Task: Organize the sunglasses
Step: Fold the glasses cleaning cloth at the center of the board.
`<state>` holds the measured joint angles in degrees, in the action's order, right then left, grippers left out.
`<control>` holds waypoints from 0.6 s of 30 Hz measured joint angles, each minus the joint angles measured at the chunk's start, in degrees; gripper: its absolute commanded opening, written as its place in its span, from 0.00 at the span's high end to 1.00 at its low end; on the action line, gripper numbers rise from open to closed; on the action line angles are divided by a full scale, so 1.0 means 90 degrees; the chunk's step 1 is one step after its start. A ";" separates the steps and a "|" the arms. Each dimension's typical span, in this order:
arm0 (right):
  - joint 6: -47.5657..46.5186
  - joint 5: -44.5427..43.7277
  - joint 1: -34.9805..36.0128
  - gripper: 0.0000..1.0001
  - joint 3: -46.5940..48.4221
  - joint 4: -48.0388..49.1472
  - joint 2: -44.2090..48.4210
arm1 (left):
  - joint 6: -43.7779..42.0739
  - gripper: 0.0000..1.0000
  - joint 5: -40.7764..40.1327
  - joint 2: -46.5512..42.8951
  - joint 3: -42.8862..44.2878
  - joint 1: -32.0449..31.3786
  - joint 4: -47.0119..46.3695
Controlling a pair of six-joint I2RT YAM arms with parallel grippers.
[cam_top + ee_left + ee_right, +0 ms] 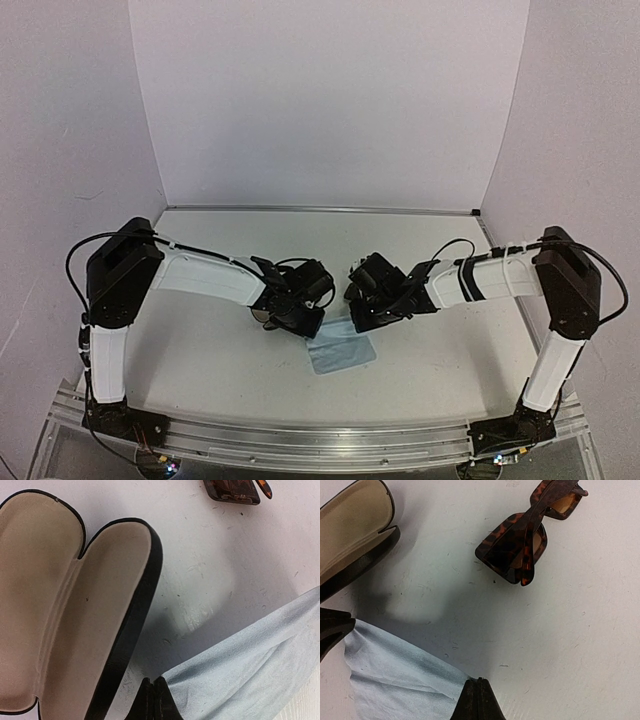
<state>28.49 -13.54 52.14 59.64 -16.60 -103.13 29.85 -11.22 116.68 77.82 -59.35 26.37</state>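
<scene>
The folded tortoiseshell sunglasses [520, 545] lie on the white table, apart from both grippers; only their edge shows in the left wrist view [235, 490]. The black oval case [65, 605] lies open, tan lining up, and also shows in the right wrist view [355, 525]. The light blue cloth [340, 350] stretches between the grippers and casts a shadow under its raised edge. My left gripper [152, 681] is shut on one corner of the cloth [250, 670] beside the case. My right gripper [479, 681] is shut on another corner of the cloth [395, 680].
The two grippers [305, 322] [362, 318] face each other closely at the table's middle. White walls enclose the back and sides. The left gripper's fingertip [335, 625] shows at the left edge of the right wrist view.
</scene>
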 measured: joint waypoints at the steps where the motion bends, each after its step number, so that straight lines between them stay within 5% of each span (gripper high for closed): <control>1: 0.0000 0.0000 0.0000 1.00 -0.0024 0.0010 0.0000 | 0.0002 1.00 -0.0007 -0.0012 0.0000 -0.0017 0.0002; 18: -0.0022 0.0066 -0.0010 1.00 -0.0335 0.0160 0.0369 | -0.0005 1.00 -0.0274 -0.0372 -0.0078 -0.0289 0.0085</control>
<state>28.29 -12.95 52.05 56.62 -15.16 -99.81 29.80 -13.69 113.34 77.12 -61.95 27.14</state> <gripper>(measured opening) 0.008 0.005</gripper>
